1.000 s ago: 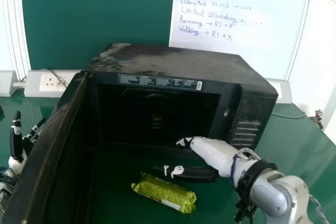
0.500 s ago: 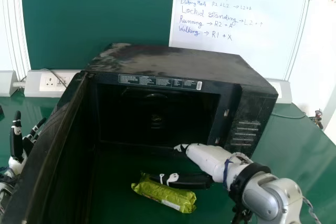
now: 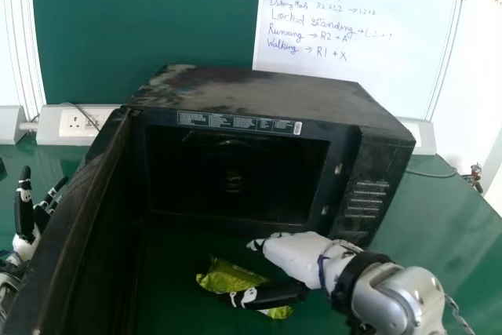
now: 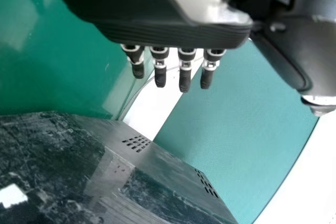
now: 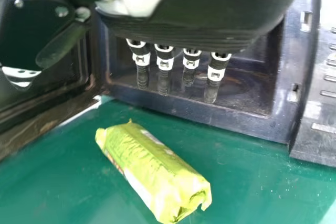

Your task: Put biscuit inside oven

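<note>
**One biscuit pack (image 3: 229, 276) on the table (image 3: 443, 253), outside the oven (image 3: 259, 92)**

We've got the right hand (image 3: 302, 255) at the pack, fingers straight, thumb apart from them, nothing clamped. Can't tell whether the thumb touches the wrapper. Pack lies in front of the oven's opening. Our left hand (image 3: 25, 213) is outside the open door (image 3: 70, 225), fingers straight.
</note>
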`<state>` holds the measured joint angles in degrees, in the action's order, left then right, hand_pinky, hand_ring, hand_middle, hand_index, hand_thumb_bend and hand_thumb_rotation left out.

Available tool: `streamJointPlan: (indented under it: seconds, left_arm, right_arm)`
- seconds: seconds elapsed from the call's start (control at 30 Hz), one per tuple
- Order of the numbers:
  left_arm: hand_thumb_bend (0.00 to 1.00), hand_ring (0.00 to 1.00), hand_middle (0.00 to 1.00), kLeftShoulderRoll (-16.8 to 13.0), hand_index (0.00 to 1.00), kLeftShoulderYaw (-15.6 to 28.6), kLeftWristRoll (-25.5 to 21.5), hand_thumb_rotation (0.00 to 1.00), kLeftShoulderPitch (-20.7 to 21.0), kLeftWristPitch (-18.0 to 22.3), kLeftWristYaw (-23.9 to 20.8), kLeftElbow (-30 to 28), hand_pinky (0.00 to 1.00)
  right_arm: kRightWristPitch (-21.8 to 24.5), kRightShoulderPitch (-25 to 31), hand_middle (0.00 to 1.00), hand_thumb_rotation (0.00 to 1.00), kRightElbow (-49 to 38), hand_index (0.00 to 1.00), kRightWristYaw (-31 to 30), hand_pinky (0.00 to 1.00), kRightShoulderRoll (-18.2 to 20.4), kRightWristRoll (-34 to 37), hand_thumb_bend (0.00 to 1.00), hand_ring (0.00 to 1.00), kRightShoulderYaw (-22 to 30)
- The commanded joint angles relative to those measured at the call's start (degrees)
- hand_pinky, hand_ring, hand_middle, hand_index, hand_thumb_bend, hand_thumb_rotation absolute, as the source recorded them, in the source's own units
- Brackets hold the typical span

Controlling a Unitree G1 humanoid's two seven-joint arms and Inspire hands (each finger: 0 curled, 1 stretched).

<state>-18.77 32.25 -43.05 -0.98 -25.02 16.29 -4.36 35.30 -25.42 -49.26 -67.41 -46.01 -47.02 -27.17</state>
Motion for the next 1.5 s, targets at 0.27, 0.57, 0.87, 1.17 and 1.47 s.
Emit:
streamJointPlan:
  seconds: [0.27, 0.57, 0.87, 1.17, 1.47]
  left_arm:
    - [0.69, 0.72, 0.75, -0.2, 0.75, -0.1, -0.3, 0.0, 0.1, -0.4, -0.2, -1.0, 0.66]
    - [0.68, 0.72, 0.75, -0.5, 0.75, -0.2, -0.2, 0.0, -0.4, -0.6, -0.4, -1.9, 0.66]
    - [0.7, 0.72, 0.75, -0.4, 0.75, 0.2, -1.1, 0.0, -0.4, -1.5, -1.0, -2.2, 0.66]
    - [0.7, 0.72, 0.75, -0.3, 0.76, 0.5, -1.1, 0.0, -0.5, -1.8, -1.2, -2.5, 0.66]
    - [0.7, 0.72, 0.75, -0.3, 0.75, 0.5, -1.6, 0.0, -0.5, -2.3, -1.3, -2.7, 0.66]
  right_arm:
    - [-5.9, 2.4, 0.92, 0.29, 1.9, 0.94, -1.5, 0.86, 2.6, -3.0, 1.0, 0.92, 1.4]
    - [-7.5, 4.6, 0.92, 0.27, 3.1, 0.93, -2.7, 0.86, 5.6, -6.5, 1.0, 0.92, 2.5]
    - [-11.0, 6.8, 0.91, 0.25, 6.5, 0.91, -1.9, 0.86, 9.0, -12.5, 0.99, 0.92, 2.5]
    - [-14.4, 8.4, 0.91, 0.23, 9.9, 0.9, -1.5, 0.87, 13.6, -17.3, 0.93, 0.91, 3.3]
    - [-17.3, 9.3, 0.9, 0.25, 12.5, 0.89, -1.4, 0.87, 16.5, -21.8, 1.0, 0.91, 3.0]
